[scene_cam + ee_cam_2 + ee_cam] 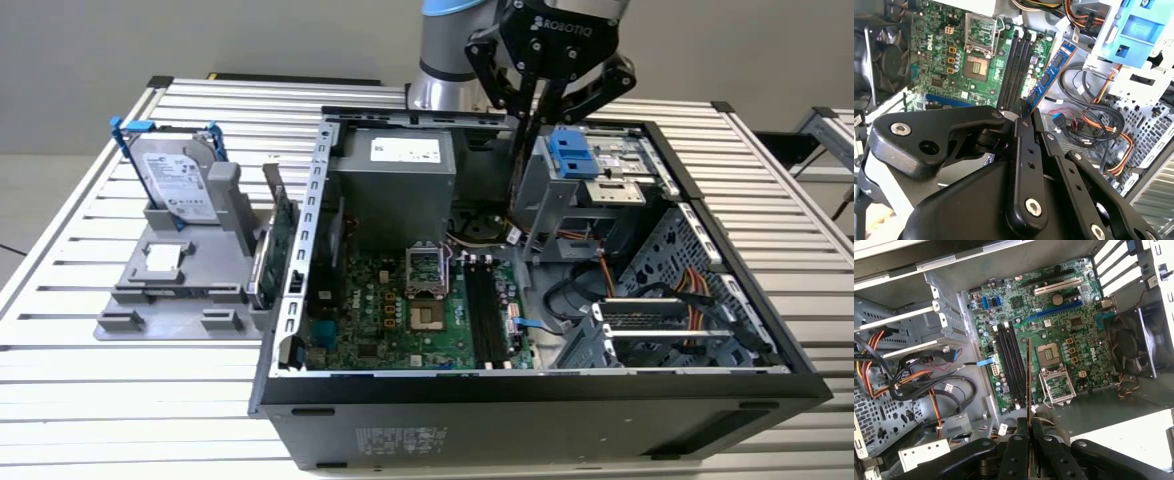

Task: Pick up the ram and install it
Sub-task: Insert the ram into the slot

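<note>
Slatted tabletop (74,265), open PC case (534,392). Gripper (538,110) clamped on ram (521,190): long axis near vertical, free end pointing down, hanging near the motherboard's memory slots (483,310).

counter (80,340): ribbed bare metal slats, matt silver. computer case (534,425): matt black painted shell, dull grey sheet metal within. motherboard (1089,360): green lacquered board with a slight sheen, black plastic slots. claw (1030,424): smooth black links, semi-matt, with bright metal pins. ram (1051,70): blue-green board, satin black chips. hard drive (180,175), at the exterior view's left: silver metal, paper label, blue plastic rails. stand (167,290): matt grey plastic. fan (1131,347): black plastic. drive caddy (1141,30): glossy light-blue plastic.
</note>
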`<state>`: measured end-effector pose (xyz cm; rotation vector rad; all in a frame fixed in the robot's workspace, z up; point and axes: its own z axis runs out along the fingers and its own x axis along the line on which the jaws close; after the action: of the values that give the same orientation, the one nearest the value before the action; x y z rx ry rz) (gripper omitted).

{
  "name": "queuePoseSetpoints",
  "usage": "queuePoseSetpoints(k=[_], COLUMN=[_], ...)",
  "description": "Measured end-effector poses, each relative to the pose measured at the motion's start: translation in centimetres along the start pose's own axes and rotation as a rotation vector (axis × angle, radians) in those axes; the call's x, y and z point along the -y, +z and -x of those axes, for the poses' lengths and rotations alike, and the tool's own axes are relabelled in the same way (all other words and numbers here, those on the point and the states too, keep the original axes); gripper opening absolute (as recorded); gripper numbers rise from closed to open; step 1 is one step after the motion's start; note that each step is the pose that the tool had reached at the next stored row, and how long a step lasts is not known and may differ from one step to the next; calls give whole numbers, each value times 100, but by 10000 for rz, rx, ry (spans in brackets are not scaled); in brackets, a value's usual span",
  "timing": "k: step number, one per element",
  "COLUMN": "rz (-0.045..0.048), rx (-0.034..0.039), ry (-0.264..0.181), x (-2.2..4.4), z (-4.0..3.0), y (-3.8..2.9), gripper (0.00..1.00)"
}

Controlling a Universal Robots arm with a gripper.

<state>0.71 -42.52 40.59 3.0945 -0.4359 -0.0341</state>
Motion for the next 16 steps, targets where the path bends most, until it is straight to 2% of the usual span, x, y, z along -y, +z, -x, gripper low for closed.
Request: queuePoseSetpoints(k=[16], rz=[22], rx=[-21], ry=[-1106], x=[0], z=[0], y=[0], gripper=[0])
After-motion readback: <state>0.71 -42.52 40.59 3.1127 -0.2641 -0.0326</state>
